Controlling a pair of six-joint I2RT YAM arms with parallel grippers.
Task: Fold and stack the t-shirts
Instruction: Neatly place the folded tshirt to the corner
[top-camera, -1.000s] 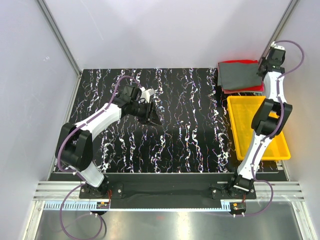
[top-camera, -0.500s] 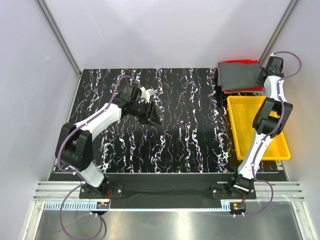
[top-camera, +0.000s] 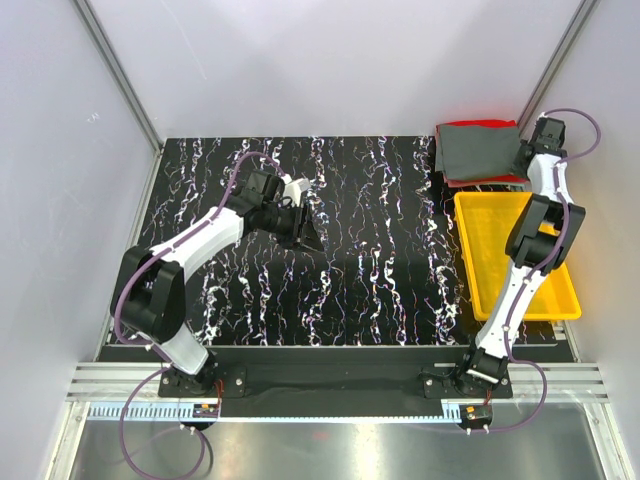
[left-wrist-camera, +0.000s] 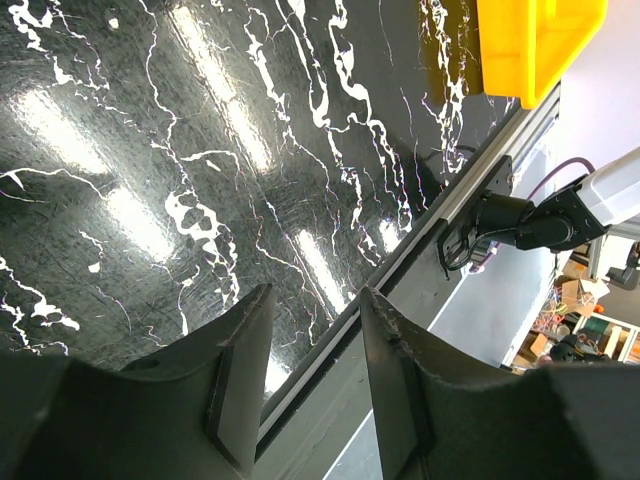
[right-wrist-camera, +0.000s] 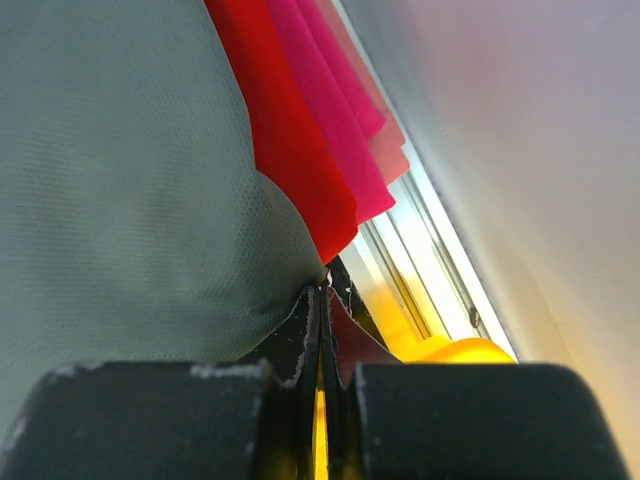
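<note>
One yellow tray (top-camera: 488, 262), grey-topped t-shirts (top-camera: 480, 150) stacked just beyond it

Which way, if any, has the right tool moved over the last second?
Yes. The right tool has shifted toward the near side, closing on the yellow plastic tray, and sits at the right edge of the folded dark grey cloth t-shirt.

Top view: high, rearward, facing down. Wrist views: close, low. All three share yellow tray (top-camera: 490, 260).
</note>
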